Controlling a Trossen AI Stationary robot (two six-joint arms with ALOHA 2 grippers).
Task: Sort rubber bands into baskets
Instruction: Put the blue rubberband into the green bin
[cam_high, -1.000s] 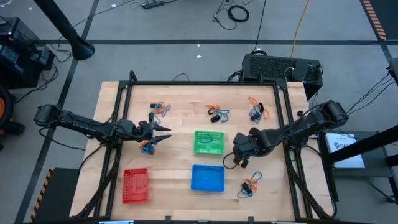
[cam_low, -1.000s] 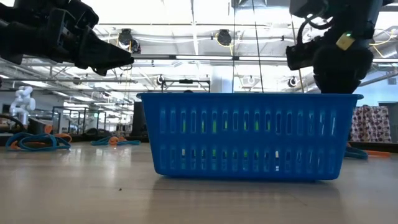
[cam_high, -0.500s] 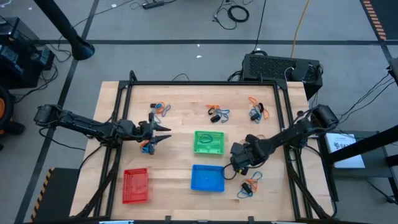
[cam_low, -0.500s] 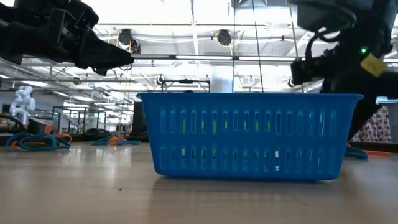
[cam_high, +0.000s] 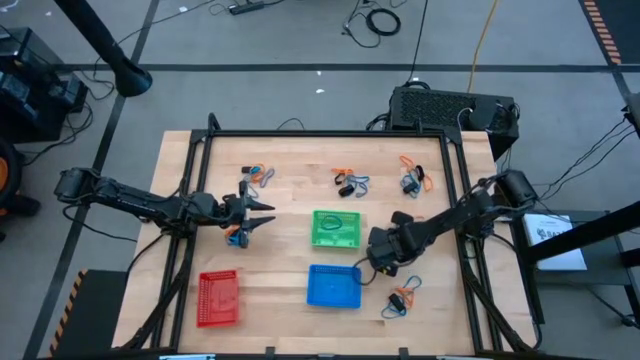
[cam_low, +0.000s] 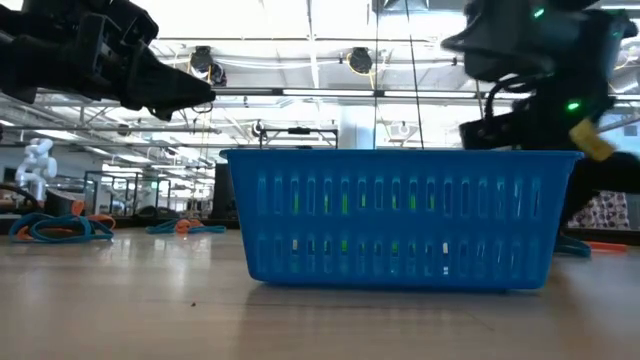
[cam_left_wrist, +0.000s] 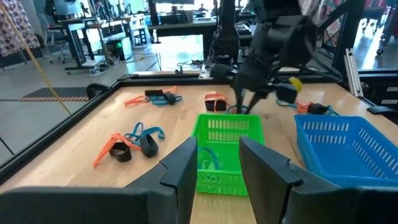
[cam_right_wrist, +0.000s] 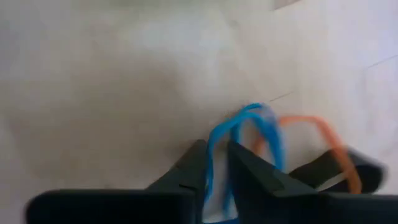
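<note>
1. High view: green basket (cam_high: 335, 229) at centre, blue basket (cam_high: 333, 286) below it, red basket (cam_high: 218, 297) lower left. Rubber bands (cam_high: 351, 182) lie in clusters along the upper table, one cluster lower right. Right gripper (cam_high: 372, 260) sits just right of the blue basket.
2. Low view: blue basket (cam_low: 400, 218) fills the centre.
3. Left wrist view: left gripper (cam_left_wrist: 217, 163) released, empty, fingers apart.
4. Right wrist view: right gripper (cam_right_wrist: 214, 167) closing on a blue rubber band (cam_right_wrist: 239, 140); an orange band (cam_right_wrist: 323, 140) lies beside it.

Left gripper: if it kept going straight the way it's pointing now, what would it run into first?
Most likely the right arm: the left gripper points nearly level, above the green basket. Depth is hard to judge.
</note>
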